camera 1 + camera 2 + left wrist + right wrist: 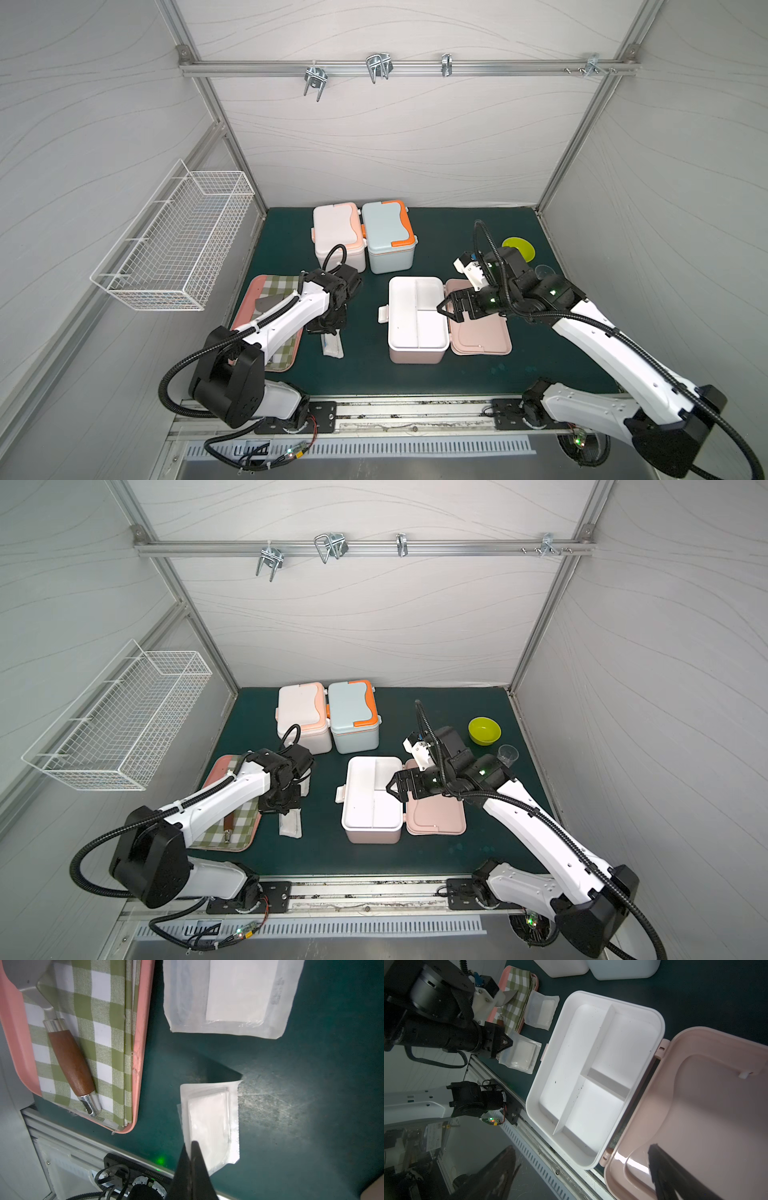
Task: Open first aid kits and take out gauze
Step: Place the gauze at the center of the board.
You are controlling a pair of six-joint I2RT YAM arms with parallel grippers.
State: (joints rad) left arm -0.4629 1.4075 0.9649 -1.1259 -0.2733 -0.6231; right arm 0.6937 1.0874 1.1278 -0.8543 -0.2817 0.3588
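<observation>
First aid kits, three: pink kit [417,356] open mid-desk [415,382], lid [482,338] laid flat, white divided insert; white-peach kit [336,232] and blue-orange kit [388,237] closed, side by side behind.

Gauze, two white pads in clear pouches, beside the checked-cloth tray [143,1022]: held pouch [209,1120] pinched at its edge by the closed left gripper [193,1147]; second pouch [228,997] lies free.

Right gripper [446,311] spread wide, holding nothing, over the pink kit's hinge.

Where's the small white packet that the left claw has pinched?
In a top view the gauze packet is left of centre on the green mat, pinched by the left claw, between the checked-cloth tray and the open pink box.
</observation>
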